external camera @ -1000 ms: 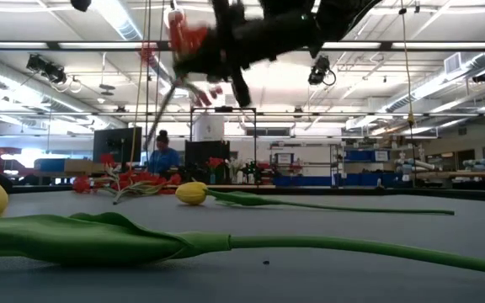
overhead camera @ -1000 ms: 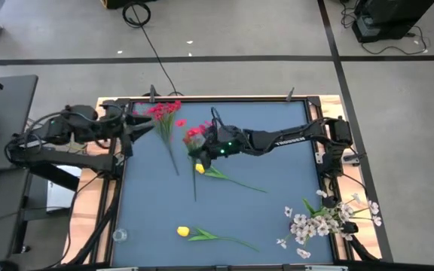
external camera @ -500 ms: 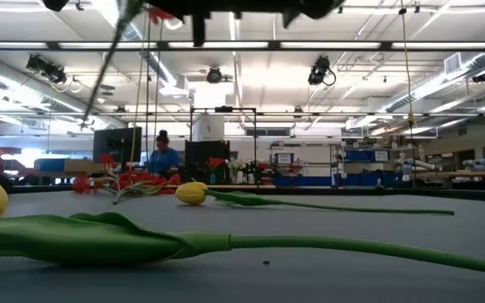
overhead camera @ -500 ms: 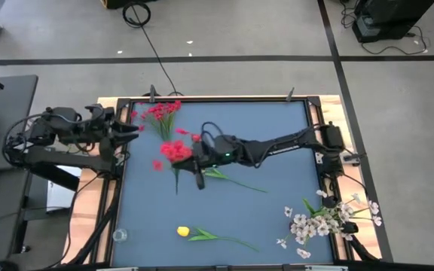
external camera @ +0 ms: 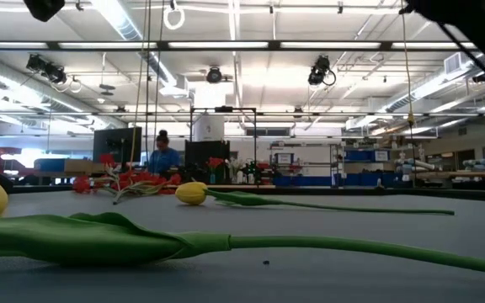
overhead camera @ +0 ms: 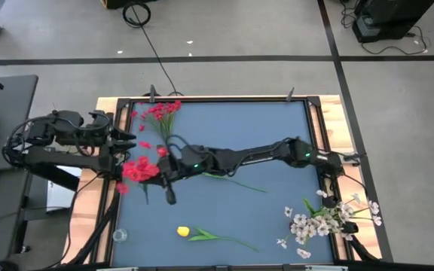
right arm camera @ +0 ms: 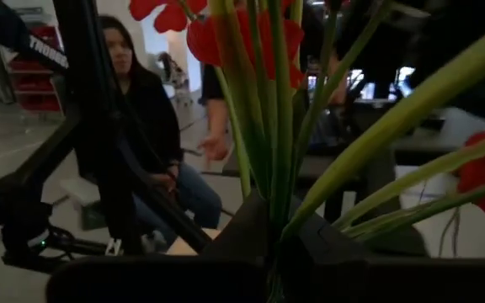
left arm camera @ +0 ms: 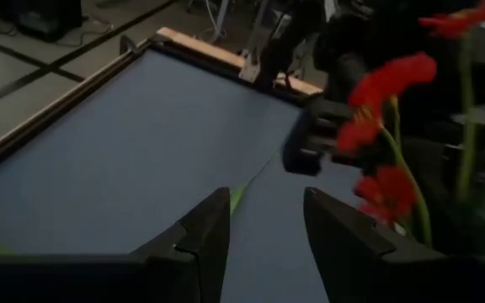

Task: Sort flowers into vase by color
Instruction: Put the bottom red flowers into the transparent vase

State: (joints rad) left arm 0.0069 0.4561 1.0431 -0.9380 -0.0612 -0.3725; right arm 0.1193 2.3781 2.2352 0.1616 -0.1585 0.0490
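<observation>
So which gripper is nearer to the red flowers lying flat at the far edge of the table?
The left. The left gripper hovers just beside the lying red flowers, at the table's left edge. The right gripper, shut on another red bunch, sits farther toward the middle.

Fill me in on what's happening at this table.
The right gripper, shut on a red flower bunch, holds it out over the table's left edge, near the left gripper, whose fingers stand apart. More red flowers, two yellow tulips and white blossom sprays lie on the blue table.
</observation>
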